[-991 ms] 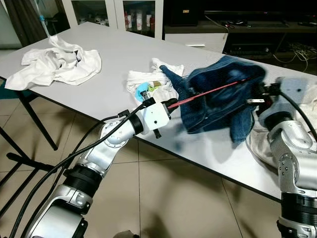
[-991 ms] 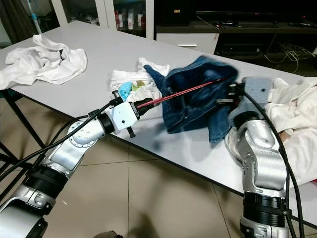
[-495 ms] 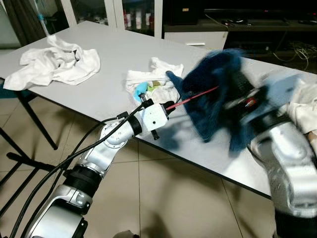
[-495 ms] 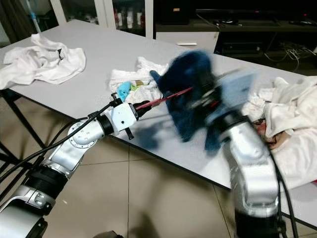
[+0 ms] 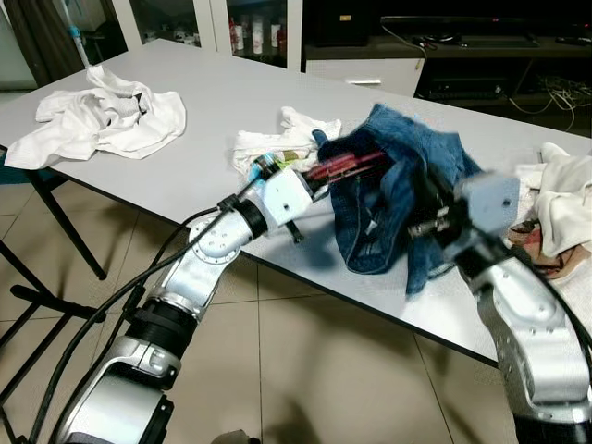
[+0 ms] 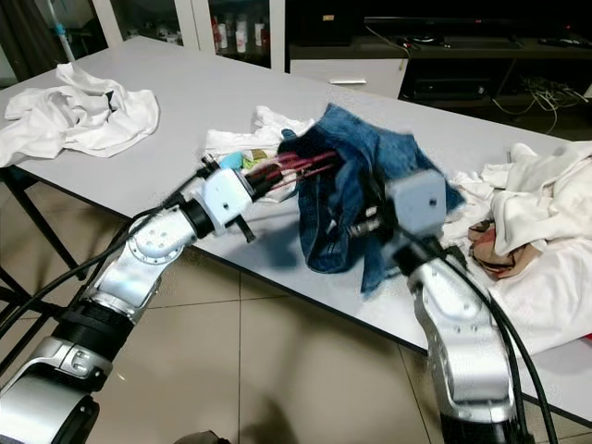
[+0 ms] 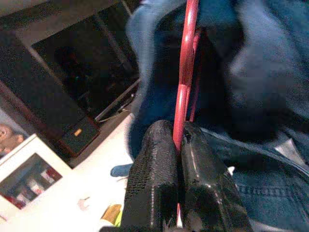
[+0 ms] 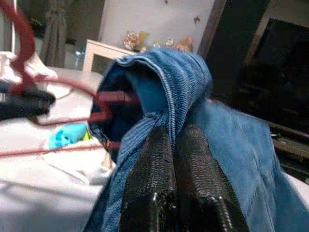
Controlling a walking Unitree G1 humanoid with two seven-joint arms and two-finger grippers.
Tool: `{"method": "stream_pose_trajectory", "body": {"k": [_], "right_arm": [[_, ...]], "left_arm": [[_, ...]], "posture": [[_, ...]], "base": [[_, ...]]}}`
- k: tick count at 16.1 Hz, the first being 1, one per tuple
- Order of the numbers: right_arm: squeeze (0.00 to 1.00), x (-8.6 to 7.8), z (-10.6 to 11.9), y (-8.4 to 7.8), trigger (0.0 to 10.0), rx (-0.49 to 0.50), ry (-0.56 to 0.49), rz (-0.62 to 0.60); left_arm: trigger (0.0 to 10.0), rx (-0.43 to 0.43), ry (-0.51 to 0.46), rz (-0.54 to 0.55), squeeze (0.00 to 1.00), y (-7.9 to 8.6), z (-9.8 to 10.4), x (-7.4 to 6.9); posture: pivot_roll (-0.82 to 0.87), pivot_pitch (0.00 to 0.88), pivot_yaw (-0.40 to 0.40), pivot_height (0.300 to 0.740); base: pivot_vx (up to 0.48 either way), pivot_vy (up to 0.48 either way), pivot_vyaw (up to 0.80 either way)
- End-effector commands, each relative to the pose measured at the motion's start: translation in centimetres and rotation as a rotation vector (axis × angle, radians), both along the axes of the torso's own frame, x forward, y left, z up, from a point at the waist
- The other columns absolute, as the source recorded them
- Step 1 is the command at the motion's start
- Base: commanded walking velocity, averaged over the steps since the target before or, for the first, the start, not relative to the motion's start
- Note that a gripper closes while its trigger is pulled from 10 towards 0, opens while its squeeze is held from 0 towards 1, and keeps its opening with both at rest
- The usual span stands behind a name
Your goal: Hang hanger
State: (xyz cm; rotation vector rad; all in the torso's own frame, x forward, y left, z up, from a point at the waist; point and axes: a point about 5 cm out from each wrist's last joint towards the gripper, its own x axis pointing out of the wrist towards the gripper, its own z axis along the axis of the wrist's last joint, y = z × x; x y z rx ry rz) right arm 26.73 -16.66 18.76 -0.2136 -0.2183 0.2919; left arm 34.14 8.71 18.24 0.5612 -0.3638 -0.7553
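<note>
Held over the near edge of the grey table (image 5: 194, 111): a red hanger (image 5: 344, 166) with one end reaching into the opening of a pair of blue jeans (image 5: 393, 199). Left gripper (image 7: 179, 145) clamped tight on the hanger's red wire, both black fingers (image 7: 152, 179) pressed together with the wire pinched between them. From that grip, red wire running up into the folds of denim — its far end hidden by the cloth. Right gripper (image 8: 173, 140) pinched shut on the jeans, fingertips closed on a folded blue hem, the cloth bunched just beyond them. Both silver arms raised in front, left arm (image 5: 199, 268) reaching in from the left, right arm (image 6: 453, 314) from the right, jeans hanging between them and sagging toward the table edge.

Just behind the hanger, on the table: a small heap of white cloth (image 5: 277, 143) with a turquoise patch (image 8: 67, 135). Farther left — a larger crumpled white garment (image 5: 106, 116). At the right end of the table, more white laundry (image 6: 532, 227). Tiled floor (image 5: 305, 370) below.
</note>
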Motion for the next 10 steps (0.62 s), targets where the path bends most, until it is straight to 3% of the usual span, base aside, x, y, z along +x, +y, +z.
{"method": "stream_pose_trajectory", "body": {"k": [1, 4, 5, 6, 7, 9, 10], "right_arm": [[0.00, 0.0, -0.3, -0.2, 0.0, -0.016, 0.003, -0.014], [0.00, -0.5, -0.7, 1.2, 0.0, -0.003, 0.007, 0.051], [0.00, -0.9, -0.4, 2.5, 0.0, 0.012, -0.010, 0.127], [0.00, -1.3, -0.2, 3.1, 1.8, 0.013, -0.008, 0.183], [0.00, -1.6, -0.2, 3.6, 10.0, -0.002, -0.003, 0.228], [0.00, -2.2, -0.1, 4.1, 10.0, -0.014, 0.014, 0.313], [1.00, -2.3, 0.3, 4.0, 10.0, -0.019, 0.009, 0.334]], "left_arm": [[10.0, -0.050, -0.035, 0.008, 0.00, 0.1, 1.5, 0.2], [10.0, -0.059, -0.037, 0.016, 0.00, 0.3, 1.7, 0.3], [10.0, -0.056, -0.035, 0.014, 0.00, 0.2, 1.6, 0.3], [10.0, -0.051, -0.035, 0.011, 0.00, 0.2, 1.5, 0.3], [10.0, -0.048, -0.036, 0.009, 0.00, 0.1, 1.5, 0.2], [10.0, -0.046, -0.039, 0.011, 0.00, 0.0, 1.5, 0.2], [10.0, -0.047, -0.041, 0.013, 0.00, 0.1, 1.5, 0.2]], "posture": [[-0.01, 0.000, 0.015, 0.723], [0.00, 0.000, 0.016, 0.723], [0.00, 0.000, 0.018, 0.723], [0.00, 0.000, 0.018, 0.723], [-0.01, 0.000, 0.017, 0.723], [-0.01, 0.000, 0.015, 0.723], [-0.01, 0.000, 0.015, 0.723]], "base": [[0.000, 0.000, 0.00], [0.000, 0.000, 0.00], [0.000, 0.000, 0.00], [0.000, 0.000, 0.00], [0.000, 0.000, 0.00], [0.000, 0.000, 0.00], [0.000, 0.000, 0.00]]}}
